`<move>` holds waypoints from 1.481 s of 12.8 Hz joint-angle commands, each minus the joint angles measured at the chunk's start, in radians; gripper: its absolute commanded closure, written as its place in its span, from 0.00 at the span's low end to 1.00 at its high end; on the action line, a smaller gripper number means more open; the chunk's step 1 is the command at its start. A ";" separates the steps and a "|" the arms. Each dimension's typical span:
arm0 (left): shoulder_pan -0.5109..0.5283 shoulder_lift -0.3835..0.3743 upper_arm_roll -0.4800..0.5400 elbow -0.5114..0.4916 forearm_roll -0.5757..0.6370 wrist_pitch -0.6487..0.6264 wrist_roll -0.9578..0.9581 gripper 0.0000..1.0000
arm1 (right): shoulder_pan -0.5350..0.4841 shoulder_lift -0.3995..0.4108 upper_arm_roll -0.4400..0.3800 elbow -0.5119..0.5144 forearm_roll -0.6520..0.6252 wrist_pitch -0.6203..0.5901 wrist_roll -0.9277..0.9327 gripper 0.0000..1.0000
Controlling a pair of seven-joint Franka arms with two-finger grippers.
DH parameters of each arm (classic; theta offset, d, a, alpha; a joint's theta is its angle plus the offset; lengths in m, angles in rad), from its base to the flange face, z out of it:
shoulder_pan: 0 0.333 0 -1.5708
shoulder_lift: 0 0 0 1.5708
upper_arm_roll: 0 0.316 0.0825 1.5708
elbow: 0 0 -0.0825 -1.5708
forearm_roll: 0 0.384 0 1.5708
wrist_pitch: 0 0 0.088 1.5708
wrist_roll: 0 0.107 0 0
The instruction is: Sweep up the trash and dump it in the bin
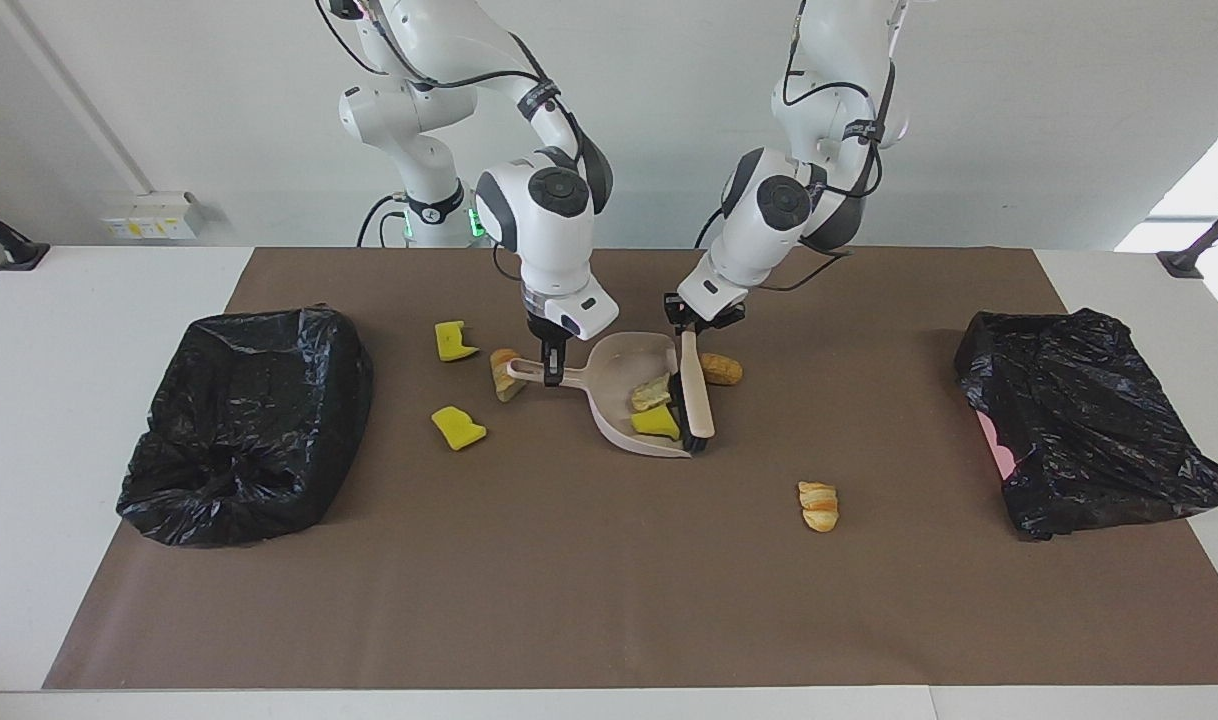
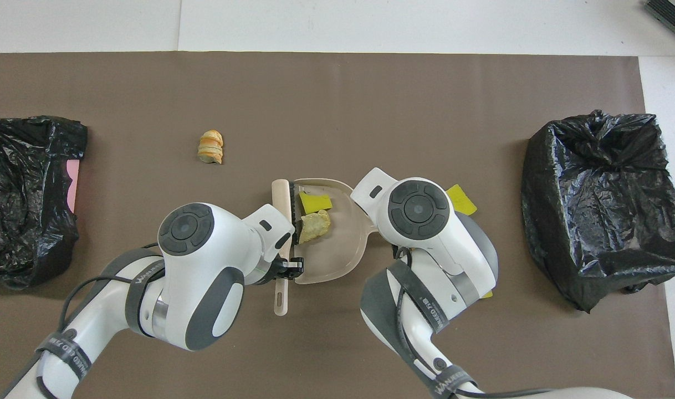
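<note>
My right gripper (image 1: 552, 377) is shut on the handle of the beige dustpan (image 1: 619, 385), which rests on the mat. My left gripper (image 1: 691, 330) is shut on the beige brush (image 1: 698, 398), whose dark bristles stand at the pan's mouth. Inside the pan (image 2: 337, 252) lie two pieces of trash, a yellow wedge (image 1: 657, 424) and a pale lump (image 1: 652, 392). A brown lump (image 1: 721, 369) sits outside the pan, against the brush. A croissant-like piece (image 1: 819, 506) lies alone on the mat. Two yellow wedges (image 1: 452, 340) (image 1: 458, 427) and a bread lump (image 1: 504, 375) lie by the pan's handle.
Black bag-lined bins stand at both ends of the brown mat, one at the right arm's end (image 1: 249, 420) and one at the left arm's end (image 1: 1079, 420). The mat (image 1: 589, 580) covers most of the white table.
</note>
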 commanded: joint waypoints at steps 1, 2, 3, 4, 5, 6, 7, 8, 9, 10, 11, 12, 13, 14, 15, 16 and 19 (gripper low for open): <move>0.093 -0.133 0.012 0.010 0.021 -0.234 -0.104 1.00 | 0.002 0.004 0.002 -0.013 -0.017 0.027 0.025 1.00; 0.105 -0.163 0.011 -0.003 0.102 -0.320 -0.167 1.00 | 0.002 0.004 0.002 -0.011 -0.017 0.026 0.025 1.00; 0.104 -0.207 0.011 -0.051 0.135 -0.362 -0.222 1.00 | 0.002 0.004 0.002 -0.013 -0.017 0.023 0.028 1.00; 0.101 -0.262 0.011 -0.136 0.136 -0.352 -0.267 1.00 | 0.002 0.004 0.002 -0.013 -0.017 0.022 0.033 1.00; 0.092 -0.281 0.007 -0.195 0.137 -0.332 -0.296 1.00 | 0.002 0.004 0.002 -0.013 -0.017 0.021 0.033 1.00; 0.073 -0.280 0.003 -0.227 0.135 -0.273 -0.312 1.00 | 0.002 0.004 0.002 -0.013 -0.017 0.019 0.034 1.00; 0.028 -0.270 0.003 -0.261 0.135 -0.207 -0.324 1.00 | 0.002 0.004 0.002 -0.013 -0.017 0.018 0.040 1.00; -0.011 -0.267 0.003 -0.296 0.127 -0.144 -0.321 1.00 | 0.002 0.004 0.002 -0.013 -0.017 0.018 0.040 1.00; -0.036 -0.264 0.001 -0.307 0.108 -0.083 -0.313 1.00 | 0.002 0.004 0.002 -0.013 -0.017 0.018 0.040 1.00; -0.051 -0.243 0.001 -0.301 0.085 -0.033 -0.303 1.00 | 0.002 0.002 0.002 -0.013 -0.017 0.018 0.040 1.00; -0.091 -0.205 0.001 -0.292 0.063 0.031 -0.293 1.00 | 0.002 0.004 0.002 -0.013 -0.017 0.018 0.040 1.00; -0.140 -0.168 0.001 -0.289 0.046 0.117 -0.287 1.00 | 0.002 0.004 0.002 -0.013 -0.017 0.018 0.040 1.00; -0.148 -0.148 0.001 -0.268 0.025 0.163 -0.261 1.00 | 0.002 0.002 0.002 -0.013 -0.017 0.018 0.040 1.00; -0.148 -0.113 0.003 -0.211 0.011 0.160 -0.222 1.00 | 0.002 0.002 0.002 -0.013 -0.017 0.018 0.040 1.00; -0.145 -0.091 0.003 -0.174 0.011 0.153 -0.197 1.00 | 0.002 0.002 0.002 -0.013 -0.017 0.018 0.040 1.00; -0.140 -0.077 0.003 -0.153 0.011 0.151 -0.140 1.00 | 0.002 0.004 0.002 -0.013 -0.017 0.018 0.040 1.00; -0.067 -0.114 0.018 -0.096 0.011 0.067 0.021 1.00 | 0.002 0.004 0.002 -0.013 -0.017 0.016 0.042 1.00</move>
